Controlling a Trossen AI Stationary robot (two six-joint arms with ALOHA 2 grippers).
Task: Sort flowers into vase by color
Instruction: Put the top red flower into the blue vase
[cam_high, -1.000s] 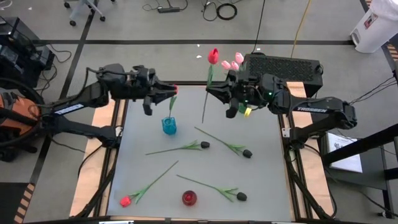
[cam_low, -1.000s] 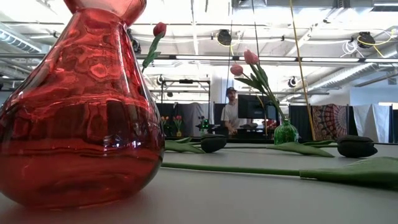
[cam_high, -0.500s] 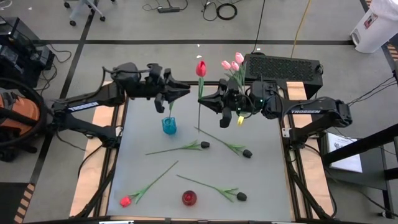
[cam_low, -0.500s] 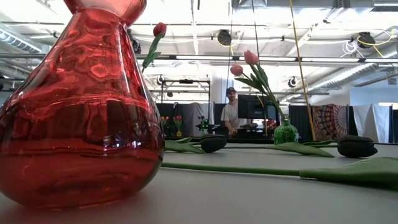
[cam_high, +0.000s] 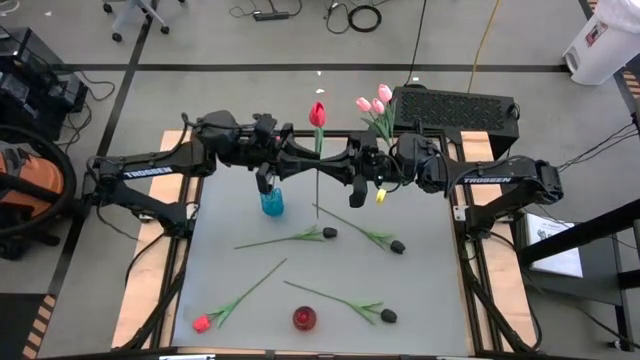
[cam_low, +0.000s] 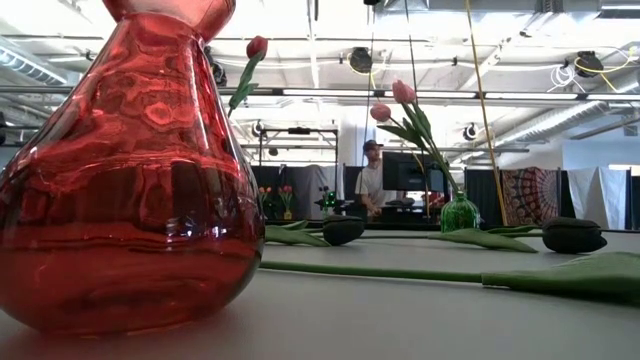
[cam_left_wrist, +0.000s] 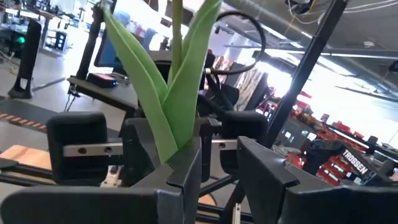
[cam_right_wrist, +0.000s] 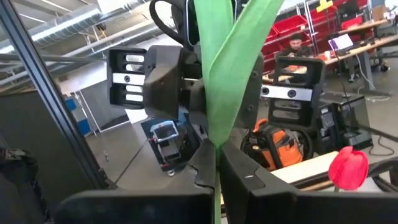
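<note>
A red tulip (cam_high: 318, 113) stands upright in the air over the table's far middle, with my right gripper (cam_high: 332, 166) shut on its stem. My left gripper (cam_high: 303, 156) faces it from the left, open, its fingertips (cam_left_wrist: 186, 165) right at the tulip's green leaves (cam_left_wrist: 177, 93); whether they touch I cannot tell. The blue vase (cam_high: 272, 203) stands below the left gripper and holds a green stem. Pink tulips (cam_high: 375, 104) rise from a green vase (cam_low: 459, 213). The red vase (cam_high: 304, 318) stands near the front edge. My right gripper pinches the red tulip between its two fingers at mid-stem, where the leaves wrap it (cam_right_wrist: 215, 144). The fingers come level from the table's right and lie across the stem. The tulip stands upright in the hold, head up, its lower stem (cam_high: 318, 205) hanging below the fingers.
On the grey mat lie three black tulips (cam_high: 329, 233), (cam_high: 398, 246), (cam_high: 388, 316) and a red tulip (cam_high: 202, 323) at the front left. A black box (cam_high: 455, 105) sits beyond the table's far right corner. A person (cam_low: 372, 185) sits in the room behind.
My right gripper has carried the red tulip toward the table's left and a little nearer; the tulip, tilted before, now stands upright. My left gripper has moved toward the table's right, away from the blue vase and up to the tulip, so the two grippers face each other.
</note>
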